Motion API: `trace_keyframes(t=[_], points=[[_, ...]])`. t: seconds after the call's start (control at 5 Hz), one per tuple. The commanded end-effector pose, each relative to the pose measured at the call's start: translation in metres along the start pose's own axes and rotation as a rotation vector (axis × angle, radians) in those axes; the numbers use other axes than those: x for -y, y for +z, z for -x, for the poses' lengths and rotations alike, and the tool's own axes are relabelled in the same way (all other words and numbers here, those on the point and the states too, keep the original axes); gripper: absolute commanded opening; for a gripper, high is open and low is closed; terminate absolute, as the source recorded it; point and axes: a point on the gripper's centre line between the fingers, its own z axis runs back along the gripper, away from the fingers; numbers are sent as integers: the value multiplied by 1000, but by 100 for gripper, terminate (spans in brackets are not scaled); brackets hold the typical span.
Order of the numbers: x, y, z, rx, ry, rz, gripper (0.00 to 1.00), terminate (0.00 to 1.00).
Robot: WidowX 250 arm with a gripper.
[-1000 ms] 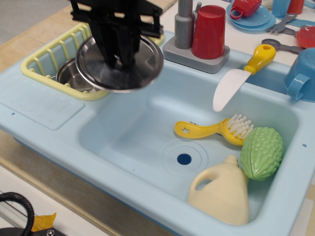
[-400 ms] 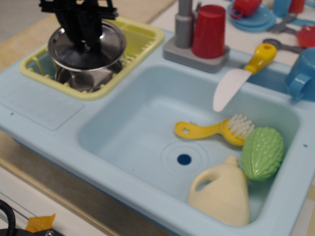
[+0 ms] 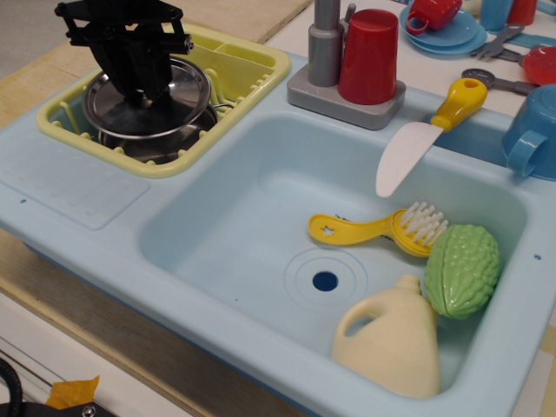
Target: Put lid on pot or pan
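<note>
The lid [image 3: 174, 100] is a shiny steel disc lying almost flat over the steel pot [image 3: 165, 145], whose rim shows under the lid's front edge. Both are in the yellow dish rack [image 3: 228, 82] at the sink's left. My black gripper [image 3: 137, 94] comes down from above onto the lid's centre. Its fingers hide the knob, and they look shut on it.
The light blue sink basin [image 3: 252, 234] holds a yellow brush [image 3: 382, 228], a green gourd [image 3: 462, 269] and a cream jug [image 3: 395, 339]. A grey faucet [image 3: 326, 43] and red cup [image 3: 369, 56] stand behind it. A yellow-handled knife [image 3: 426, 135] lies on the rim. Blue dishes are at far right.
My gripper carried the lid left and down, from above the rack's right edge to just over the pot. In the last half second it sank lower onto the pot.
</note>
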Motion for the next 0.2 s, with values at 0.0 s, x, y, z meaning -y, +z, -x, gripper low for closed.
trace_keyframes(t=[0.0], points=[[-9, 7, -7, 28, -2, 1, 100, 100]])
